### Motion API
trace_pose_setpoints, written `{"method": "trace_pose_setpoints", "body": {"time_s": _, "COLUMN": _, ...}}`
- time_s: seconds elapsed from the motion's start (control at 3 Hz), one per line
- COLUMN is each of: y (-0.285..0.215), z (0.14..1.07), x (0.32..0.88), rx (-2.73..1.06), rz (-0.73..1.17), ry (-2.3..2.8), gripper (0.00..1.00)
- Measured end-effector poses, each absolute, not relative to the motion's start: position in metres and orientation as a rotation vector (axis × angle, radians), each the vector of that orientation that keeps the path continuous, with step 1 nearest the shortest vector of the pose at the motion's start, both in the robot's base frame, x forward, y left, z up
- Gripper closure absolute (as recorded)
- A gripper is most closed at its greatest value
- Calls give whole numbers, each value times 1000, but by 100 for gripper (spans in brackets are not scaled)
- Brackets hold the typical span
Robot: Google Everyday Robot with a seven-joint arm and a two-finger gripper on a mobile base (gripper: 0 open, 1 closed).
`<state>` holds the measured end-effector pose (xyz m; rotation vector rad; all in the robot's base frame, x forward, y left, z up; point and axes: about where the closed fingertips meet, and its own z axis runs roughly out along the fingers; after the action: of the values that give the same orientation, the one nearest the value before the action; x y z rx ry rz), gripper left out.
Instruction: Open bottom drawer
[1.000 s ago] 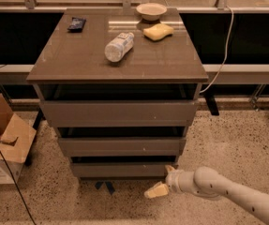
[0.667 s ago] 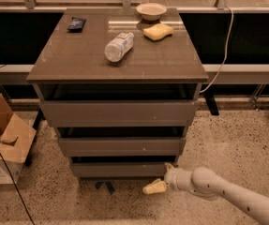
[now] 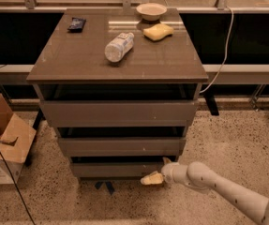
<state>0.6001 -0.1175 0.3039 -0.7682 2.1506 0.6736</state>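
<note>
Camera view looks down on a three-drawer desk (image 3: 78, 64) from in front and above. The bottom drawer (image 3: 120, 169) sits lowest, just above the speckled floor, under the middle drawer (image 3: 120, 146) and the top drawer (image 3: 117, 113). Its plain front has no handle, and a dark slot runs along its upper edge. It looks shut, or very nearly so, and in line with the fronts above.

The arm (image 3: 218, 186) comes in low from the right, and the claw (image 3: 152, 178) points left at the right part of the bottom drawer's front, level with its lower edge. It is just beside the front; whether it touches cannot be told. The claw is wide apart, though it shows only as a pale tip end-on to the front.

By my reading, the step in hand is the approach: finding a purchase on the drawer, with the pull itself not yet begun. With no handle, the next move probably calls for hooking an edge of the front, either the lip at the dark slot above or the underside, and then drawing straight back toward the robot, level with the floor so the box does not bind.

On the desk top lie a bottle (image 3: 119, 46) on its side, a sponge (image 3: 158, 32), a bowl (image 3: 151, 11) and a dark packet (image 3: 76, 23), all well clear of the work. A cardboard box (image 3: 7, 139) stands on the floor at the left.
</note>
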Motion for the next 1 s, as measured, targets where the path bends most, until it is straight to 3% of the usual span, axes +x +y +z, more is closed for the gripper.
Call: {"method": "trace_pose_setpoints", "body": {"time_s": 1.0, "y": -100, "z": 286, "x": 628, "rx": -819, "rz": 699, "ry": 2167, "gripper": 0}}
